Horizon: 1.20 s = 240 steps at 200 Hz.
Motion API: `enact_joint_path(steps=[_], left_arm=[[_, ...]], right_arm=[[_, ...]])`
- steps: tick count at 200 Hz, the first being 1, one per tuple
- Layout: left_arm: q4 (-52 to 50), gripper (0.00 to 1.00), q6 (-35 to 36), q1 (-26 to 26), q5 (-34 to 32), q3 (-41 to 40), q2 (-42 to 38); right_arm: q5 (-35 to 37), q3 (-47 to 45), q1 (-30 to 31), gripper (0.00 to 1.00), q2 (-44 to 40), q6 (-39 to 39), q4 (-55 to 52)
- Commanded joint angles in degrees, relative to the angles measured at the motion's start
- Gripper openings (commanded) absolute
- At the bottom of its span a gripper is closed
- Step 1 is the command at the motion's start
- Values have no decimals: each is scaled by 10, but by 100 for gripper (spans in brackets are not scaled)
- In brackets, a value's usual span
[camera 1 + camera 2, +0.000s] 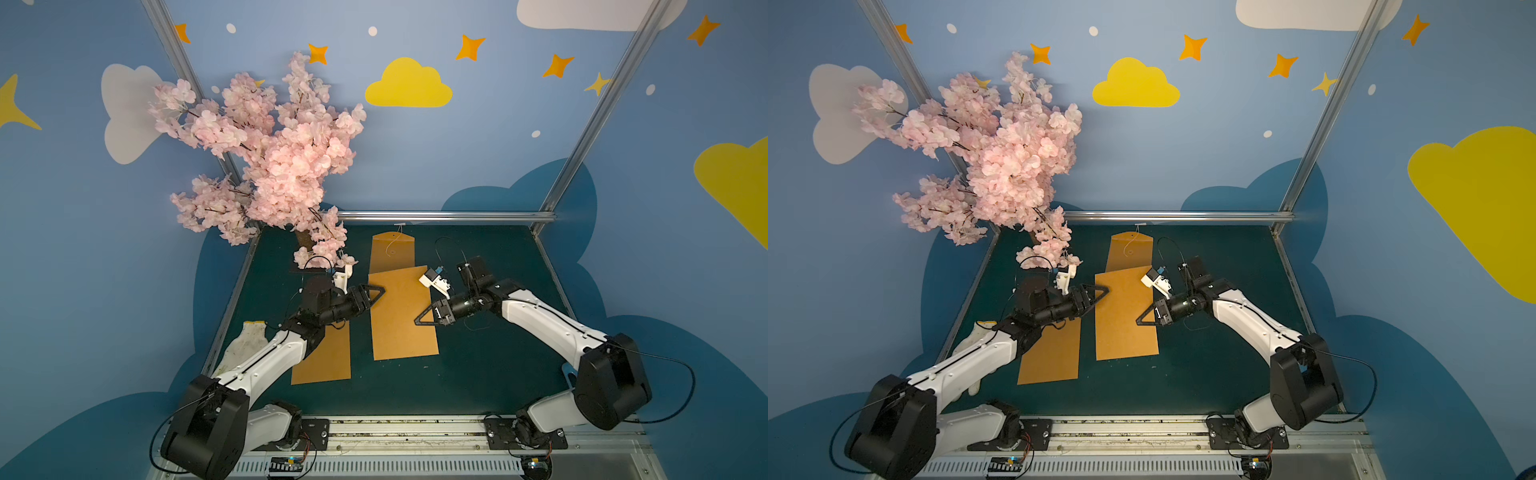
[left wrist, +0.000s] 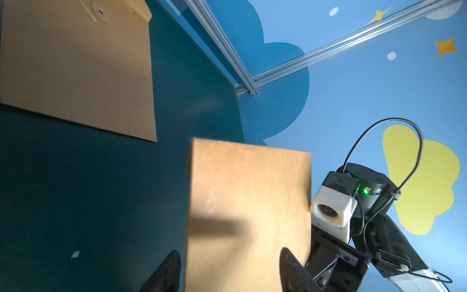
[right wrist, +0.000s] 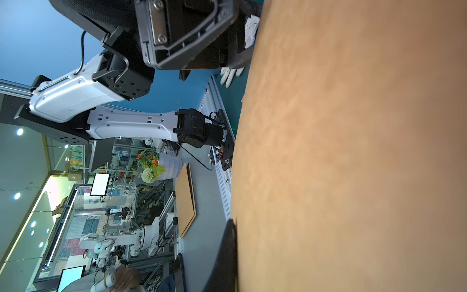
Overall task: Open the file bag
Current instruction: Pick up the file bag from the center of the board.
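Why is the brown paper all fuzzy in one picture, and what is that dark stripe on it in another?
Right wrist view: the file bag fills half the frame, too near the lens, so it blurs. Left wrist view: the stripe is a shadow lying across the bag. In both top views the bag is sharp.

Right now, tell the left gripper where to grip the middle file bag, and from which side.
The left long edge of the middle file bag, from the left, a finger on each face. It is a thin flat sheet, so only an edge can be pinched; the right gripper holds the right edge, and the left gripper is open astride the left one.
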Motion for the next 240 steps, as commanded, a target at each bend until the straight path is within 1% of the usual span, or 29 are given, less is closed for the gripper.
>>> enact_joint_path(steps=[1, 18, 29, 59, 63, 86, 103, 131, 171, 205, 219, 240], left_arm=[[46, 51, -13, 2, 22, 16, 13], [51, 33, -17, 2, 27, 16, 19], [53, 23, -16, 2, 28, 15, 19], [57, 6, -18, 3, 29, 10, 18], [56, 3, -18, 3, 27, 10, 17], [71, 3, -22, 4, 14, 2, 8], [73, 2, -25, 5, -12, -6, -4], [74, 3, -20, 11, -55, -25, -39], [46, 2, 0, 19, -103, -37, -89], [36, 2, 5, 25, -116, -42, -107], [37, 3, 4, 26, -114, -43, -105], [42, 3, 3, 26, -112, -45, -102]], right_arm=[[-10, 18, -2, 0, 2, -10, -10], [-8, 20, -4, 0, 7, -8, -5], [-9, 23, -4, 0, 10, -7, -1], [-11, 32, -8, 0, 20, -1, 7], [-11, 34, -8, 2, 21, 1, 8], [-16, 34, -12, 16, 25, 14, 25], [-30, 22, -15, 26, 21, 31, 50], [-46, -9, -22, 32, 5, 56, 86], [-58, -44, -33, 32, -19, 75, 110], [-72, -72, -37, 30, -33, 106, 153], [-80, -82, -36, 28, -34, 119, 175], [-84, -89, -37, 19, -31, 129, 190]])
